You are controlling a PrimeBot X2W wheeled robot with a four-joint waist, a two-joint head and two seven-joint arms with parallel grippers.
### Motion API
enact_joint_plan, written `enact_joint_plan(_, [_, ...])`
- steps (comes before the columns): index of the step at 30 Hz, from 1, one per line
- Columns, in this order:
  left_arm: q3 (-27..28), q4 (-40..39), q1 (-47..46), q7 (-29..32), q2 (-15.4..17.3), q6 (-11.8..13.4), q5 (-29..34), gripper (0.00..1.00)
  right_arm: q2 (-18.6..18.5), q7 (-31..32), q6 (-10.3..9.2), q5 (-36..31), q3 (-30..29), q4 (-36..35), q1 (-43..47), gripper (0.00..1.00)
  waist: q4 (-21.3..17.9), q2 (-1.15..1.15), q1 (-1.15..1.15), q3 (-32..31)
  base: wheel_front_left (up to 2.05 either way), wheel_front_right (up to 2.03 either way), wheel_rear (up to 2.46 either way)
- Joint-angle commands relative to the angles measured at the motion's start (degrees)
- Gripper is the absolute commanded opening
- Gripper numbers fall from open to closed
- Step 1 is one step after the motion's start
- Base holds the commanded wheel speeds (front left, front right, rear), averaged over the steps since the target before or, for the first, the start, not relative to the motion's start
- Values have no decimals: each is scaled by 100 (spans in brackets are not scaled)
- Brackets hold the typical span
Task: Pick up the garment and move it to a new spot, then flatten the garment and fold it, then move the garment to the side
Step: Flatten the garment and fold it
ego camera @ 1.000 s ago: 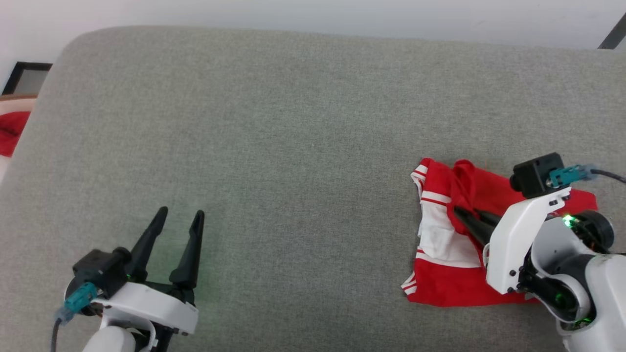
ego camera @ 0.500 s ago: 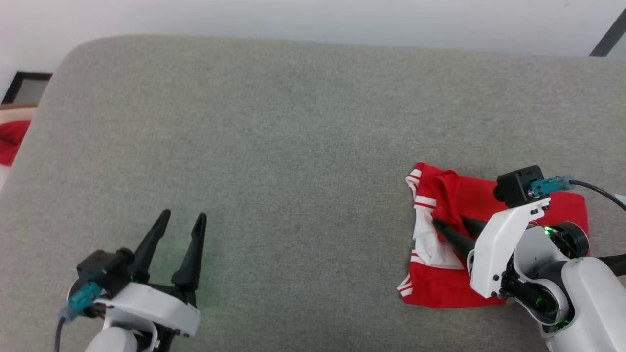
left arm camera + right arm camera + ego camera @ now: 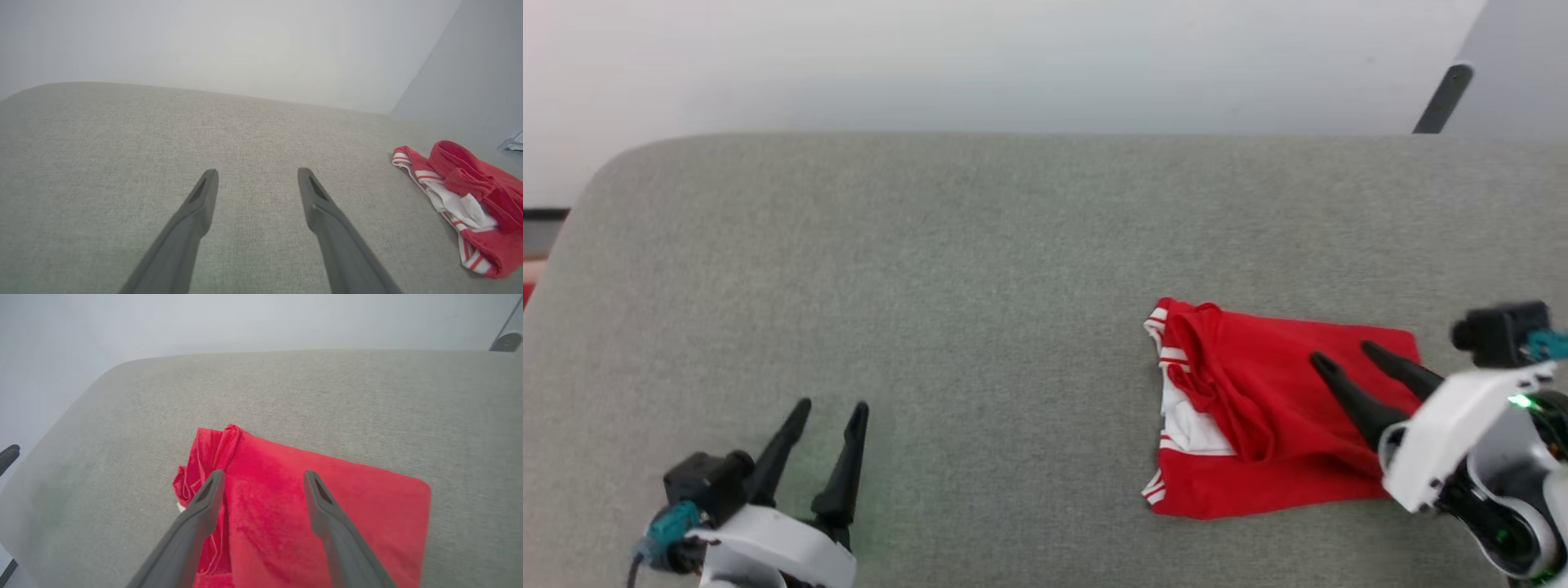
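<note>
On the right-hand part of the grey fabric-covered tabletop (image 3: 972,286), toward its near edge:

Item one, the garment (image 3: 1258,416). Compact, roughly rectangular folded bundle. Red panel uppermost, with white sleeve fabric and striped trim showing along its left edge. A rumpled ridge of red cloth runs down the left portion. Logo not visible. Rests on the tabletop, no part lifted.

Item two, right tool (image 3: 1342,353). Fingers spread wide and pointing across the bundle's right portion, nothing pinched between them. The right wrist view agrees: the two fingers straddle plain red cloth and grip none of it. Whether the fingertips touch the cloth cannot be told.

Item three, left tool (image 3: 832,404). Fingers parted and empty, over bare tabletop at the lower left, well apart from the garment.

Status, as judged: pick-up, relocation, flattening and folding appear complete, since the garment lies as a folded packet rather than a spread shirt. Its place at the robot's right suggests the final move to the side is done or nearly so. Remaining: probably only drawing the right arm clear. The bunched left edge might merit a tidy, as the fold is less than crisp.
</note>
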Motion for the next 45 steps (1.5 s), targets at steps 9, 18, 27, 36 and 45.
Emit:
enact_joint_plan(9, [30, 282, 291, 8, -81, -11, -27, 100, -236, -1461, -2, -50, -369, 359, 713, 100, -374, 0, 0, -411, 0, 0, 0])
enact_joint_plan(18, [352, 104, 713, 8, -232, -10, 262, 100, 102, -2673, -2, -567, -465, 461, 1260, 100, -443, 0, 0, -680, 0, 0, 0])
enact_joint_plan(27, [715, -392, 1177, 8, -341, -11, 672, 100, 339, -2988, -2, -841, -794, 278, 1552, 100, -344, 0, 0, -855, 0, 0, 0])
enact_joint_plan(36, [1031, -961, 1807, 8, -485, -5, 1006, 100, 483, -2933, -2, -944, -1028, -84, 2019, 100, -257, 0, 0, -987, 0, 0, 0])
enact_joint_plan(45, [1197, -1319, 2122, 8, -571, 10, 1113, 100, 629, -2784, -2, -1048, -1255, -432, 2341, 100, -247, 0, 0, -957, 0, 0, 0])
